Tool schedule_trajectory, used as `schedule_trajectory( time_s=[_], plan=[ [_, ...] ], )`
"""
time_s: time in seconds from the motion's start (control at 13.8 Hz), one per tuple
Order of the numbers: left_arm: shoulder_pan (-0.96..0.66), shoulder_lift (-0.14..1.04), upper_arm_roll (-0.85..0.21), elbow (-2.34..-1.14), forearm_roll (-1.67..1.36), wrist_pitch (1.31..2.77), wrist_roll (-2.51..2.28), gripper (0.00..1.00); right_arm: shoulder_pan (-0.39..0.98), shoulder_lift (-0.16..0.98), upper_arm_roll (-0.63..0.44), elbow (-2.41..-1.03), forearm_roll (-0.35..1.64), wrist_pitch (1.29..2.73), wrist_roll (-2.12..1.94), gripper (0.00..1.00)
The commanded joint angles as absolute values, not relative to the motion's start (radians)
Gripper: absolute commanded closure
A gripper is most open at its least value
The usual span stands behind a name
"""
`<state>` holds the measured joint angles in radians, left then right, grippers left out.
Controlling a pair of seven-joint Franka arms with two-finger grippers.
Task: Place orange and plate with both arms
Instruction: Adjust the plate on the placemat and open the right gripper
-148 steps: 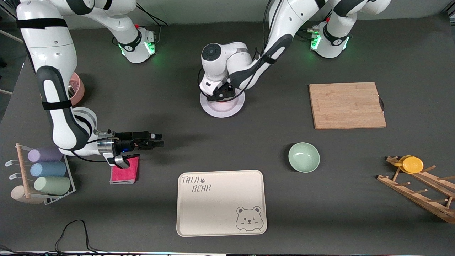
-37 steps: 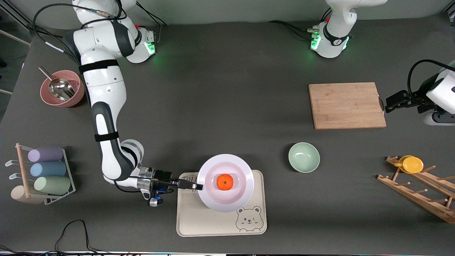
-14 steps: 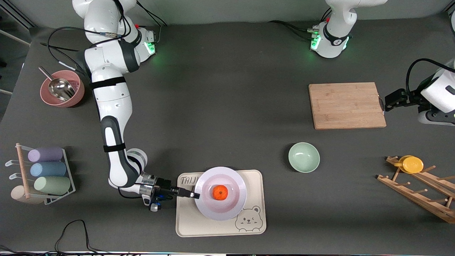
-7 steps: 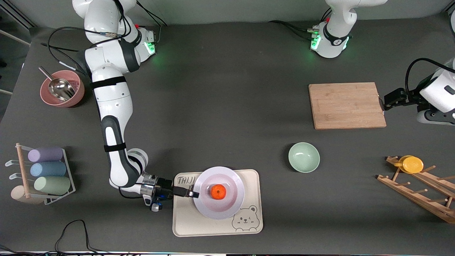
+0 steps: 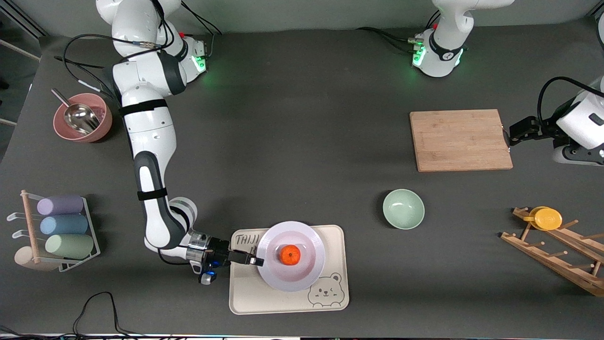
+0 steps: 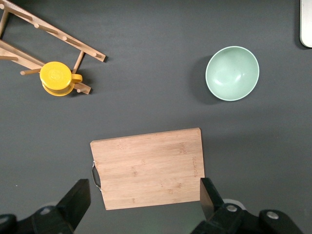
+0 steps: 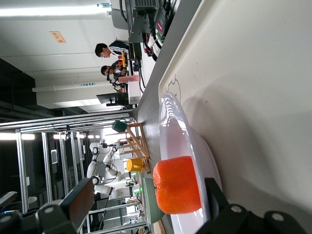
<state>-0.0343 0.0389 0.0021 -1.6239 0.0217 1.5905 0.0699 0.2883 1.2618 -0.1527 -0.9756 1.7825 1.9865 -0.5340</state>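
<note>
While the plate (image 5: 291, 256) carries the orange (image 5: 290, 254) | right end effector (image 5: 257, 260) level, open at its rim | left end effector (image 6: 146, 204) spread, waiting.

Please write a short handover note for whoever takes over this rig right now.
Right tool: low at the plate's rim, at the right arm's end of the bear tray; it is open, not gripping the rim.
Left tool: open, waiting in the air beside the cutting board.
Plate sits on the tray, with the orange in its middle.
Done: orange on plate, plate on tray.
Left: probably only to retract the right arm.
</note>
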Motion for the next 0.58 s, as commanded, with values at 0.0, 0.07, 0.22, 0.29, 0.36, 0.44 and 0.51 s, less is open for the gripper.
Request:
schedule_trajectory(
  time_s=[0.0, 0.07, 0.22, 0.29, 0.36, 0.44, 0.51],
  plan=[
    [-0.034, 0.034, -0.002, -1.617, 0.021, 1.572, 0.074, 0.0, 0.296, 1.23, -0.16, -0.973, 1.72, 2.006, -0.457, 0.0],
    [-0.034, 0.034, -0.002, -1.617, 0.021, 1.572, 0.074, 0.0, 0.296, 1.221, -0.16, -0.973, 1.704, 2.013, -0.442, 0.0],
    [-0.034, 0.035, -0.002, -1.617, 0.021, 1.572, 0.074, 0.0, 0.296, 1.209, -0.16, -0.973, 1.674, 2.017, -0.439, 0.0],
    [-0.034, 0.035, -0.002, -1.617, 0.021, 1.571, 0.072, 0.0, 0.296, 1.203, -0.161, -0.974, 1.672, 2.017, -0.439, 0.0],
    [-0.034, 0.035, -0.002, -1.617, 0.021, 1.572, 0.072, 0.0, 0.293, 1.203, -0.161, -0.973, 1.672, 2.017, -0.439, 0.0],
    [-0.034, 0.035, -0.002, -1.617, 0.021, 1.572, 0.072, 0.0, 0.293, 1.2, -0.161, -0.974, 1.672, 2.017, -0.439, 0.0],
    [-0.034, 0.035, -0.002, -1.617, 0.021, 1.572, 0.072, 0.0, 0.293, 1.19, -0.161, -0.974, 1.663, 2.017, -0.437, 0.0]
  ],
)
